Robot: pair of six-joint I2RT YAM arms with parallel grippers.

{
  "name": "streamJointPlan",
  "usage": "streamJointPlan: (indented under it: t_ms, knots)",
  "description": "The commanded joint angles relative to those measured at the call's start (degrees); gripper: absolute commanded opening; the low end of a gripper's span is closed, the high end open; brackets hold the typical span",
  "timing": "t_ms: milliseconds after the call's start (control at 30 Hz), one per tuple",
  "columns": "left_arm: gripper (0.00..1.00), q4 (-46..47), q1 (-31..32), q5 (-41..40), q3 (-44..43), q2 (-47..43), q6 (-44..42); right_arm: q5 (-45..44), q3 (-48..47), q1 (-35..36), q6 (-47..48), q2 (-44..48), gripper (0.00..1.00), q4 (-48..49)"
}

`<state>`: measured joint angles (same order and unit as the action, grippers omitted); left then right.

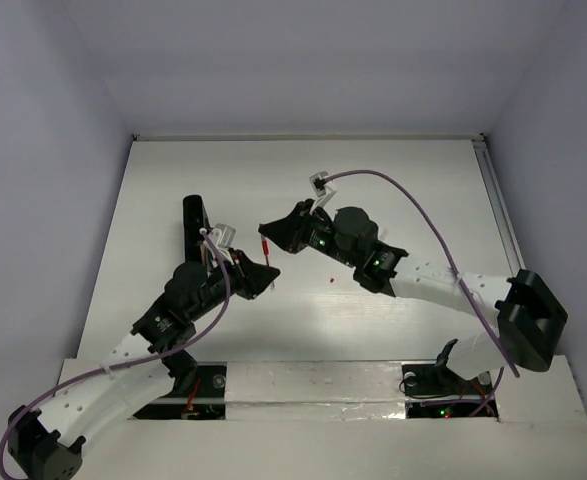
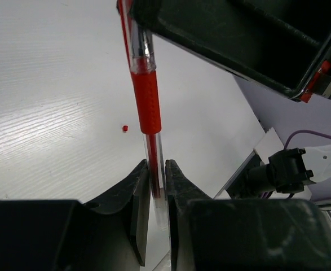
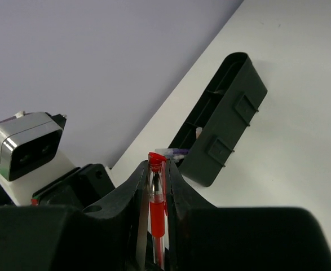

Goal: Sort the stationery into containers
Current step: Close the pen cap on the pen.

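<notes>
Wrist views: left hand (image 2: 157, 169), right hand (image 3: 157, 169) both clamped on same red pen (image 2: 146, 101).

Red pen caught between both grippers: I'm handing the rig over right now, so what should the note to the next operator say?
Left gripper: shut on the red pen.
Right gripper: shut on the same pen, near its other end. It looks like a handover, with the pen held off the table.
Black box: lies on the table beyond the grippers. Its contents are mostly hidden, so I cannot say what is sorted.
Tiny red piece: loose on the table.
Left to do: one gripper probably lets go, the pen goes into the box, then the red piece.
</notes>
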<state>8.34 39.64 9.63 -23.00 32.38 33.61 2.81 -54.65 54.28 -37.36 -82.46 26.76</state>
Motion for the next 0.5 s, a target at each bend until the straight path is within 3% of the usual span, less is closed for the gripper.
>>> streamJointPlan:
  t_ms: [0, 200, 467]
  knots:
    - [0.11, 18.4, -0.8, -2.0, -2.3, -2.3, -0.3, 12.9, 0.5, 3.0, 2.5, -0.9, 0.0, -15.1]
    - [0.25, 17.8, -0.8, -2.6, -1.9, -3.3, -0.2, 19.0, 0.0, 2.5, 3.3, -1.5, 0.0, -17.4]
    - [0.2, 17.3, -0.8, -3.3, -1.1, -3.3, 0.3, 22.9, 0.6, 0.6, 2.3, -1.1, 0.0, -17.1]
